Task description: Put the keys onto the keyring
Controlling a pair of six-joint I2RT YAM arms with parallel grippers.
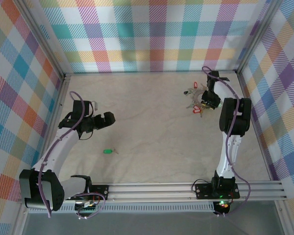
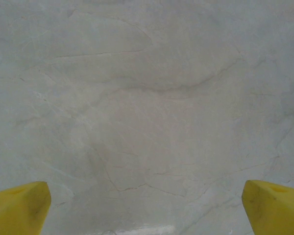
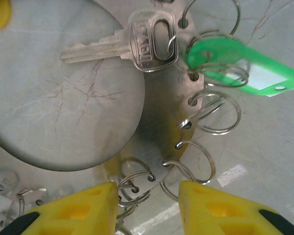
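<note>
Loose green-tag key (image 1: 108, 151) looks light, thin, slippery: pinch the tag. FYI left claw (image 2: 144, 198) spread wide; right claw (image 3: 148, 191) half-closed straddling keyring (image 3: 159, 122) rim, grip unclear.

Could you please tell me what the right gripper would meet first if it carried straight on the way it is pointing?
The right gripper would likely meet the small split rings on the keyring first; depth is unclear.

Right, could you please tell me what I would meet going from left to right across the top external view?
left arm's base → loose green-tagged key → keyring with its bunch of keys → right arm's elbow
</note>
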